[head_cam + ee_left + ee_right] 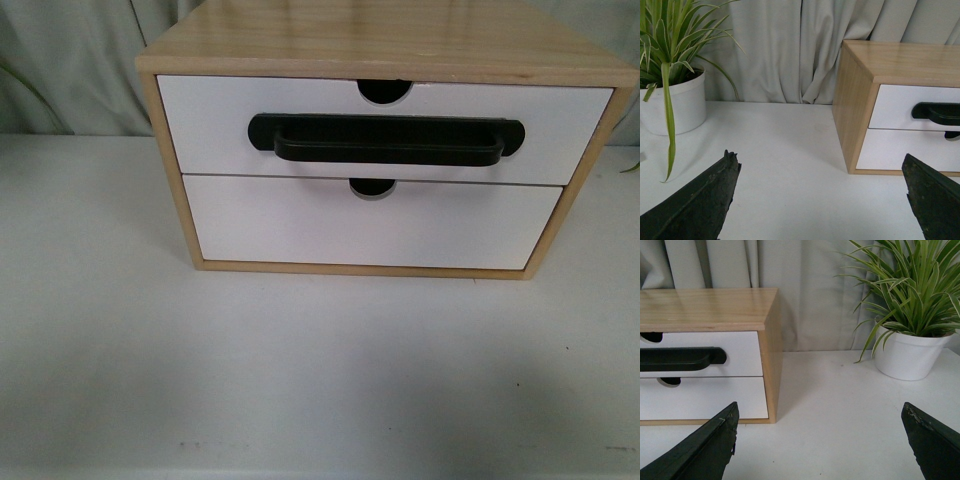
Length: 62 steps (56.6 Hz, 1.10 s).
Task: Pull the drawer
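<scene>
Nearest, the left gripper (820, 200) and right gripper (817, 445) hang over the white table (320, 380), jaws wide apart and empty. The step in hand is the approach. Ahead and between them, well apart, the drawer (210, 120) looks shut in its wooden cabinet (380, 35). Next, one gripper needs to reach the black bar handle (388, 140) and close around it.

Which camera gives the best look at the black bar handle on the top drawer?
The front view: the handle shows whole, end to end, square-on across the drawer front. Each wrist view sees it at an angle and cuts it off at the picture's edge, so only one end shows.
</scene>
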Each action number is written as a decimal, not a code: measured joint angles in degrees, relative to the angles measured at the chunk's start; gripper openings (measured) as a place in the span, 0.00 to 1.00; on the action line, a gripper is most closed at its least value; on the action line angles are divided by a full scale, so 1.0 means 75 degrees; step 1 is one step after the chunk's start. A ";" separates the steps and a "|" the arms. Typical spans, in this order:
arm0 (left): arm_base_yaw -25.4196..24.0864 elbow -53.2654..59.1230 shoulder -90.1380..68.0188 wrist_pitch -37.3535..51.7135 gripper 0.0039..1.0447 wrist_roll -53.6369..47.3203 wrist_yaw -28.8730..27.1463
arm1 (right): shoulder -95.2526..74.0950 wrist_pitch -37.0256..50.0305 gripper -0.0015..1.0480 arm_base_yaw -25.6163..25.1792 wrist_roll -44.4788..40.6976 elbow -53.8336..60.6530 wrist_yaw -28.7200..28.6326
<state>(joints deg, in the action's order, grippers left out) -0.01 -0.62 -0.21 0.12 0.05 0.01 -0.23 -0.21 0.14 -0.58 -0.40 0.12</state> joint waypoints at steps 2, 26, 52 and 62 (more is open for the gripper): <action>0.0000 0.0000 0.0000 0.0000 0.94 0.0000 0.0000 | 0.0000 0.0000 0.91 0.0000 0.0000 0.0000 0.0000; 0.0000 0.0000 0.0000 0.0000 0.94 0.0003 0.0000 | 0.0000 0.0000 0.91 0.0000 0.0000 0.0000 0.0000; 0.0000 0.0000 0.0000 0.0000 0.94 0.0000 0.0000 | 0.0000 0.0000 0.91 0.0000 0.0000 0.0000 0.0000; 0.0000 0.0000 0.0000 0.0000 0.94 0.0000 0.0000 | 0.0000 0.0000 0.91 0.0000 0.0000 0.0000 0.0000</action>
<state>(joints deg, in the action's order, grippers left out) -0.01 -0.62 -0.21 0.12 0.05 0.01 -0.23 -0.21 0.14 -0.58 -0.40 0.12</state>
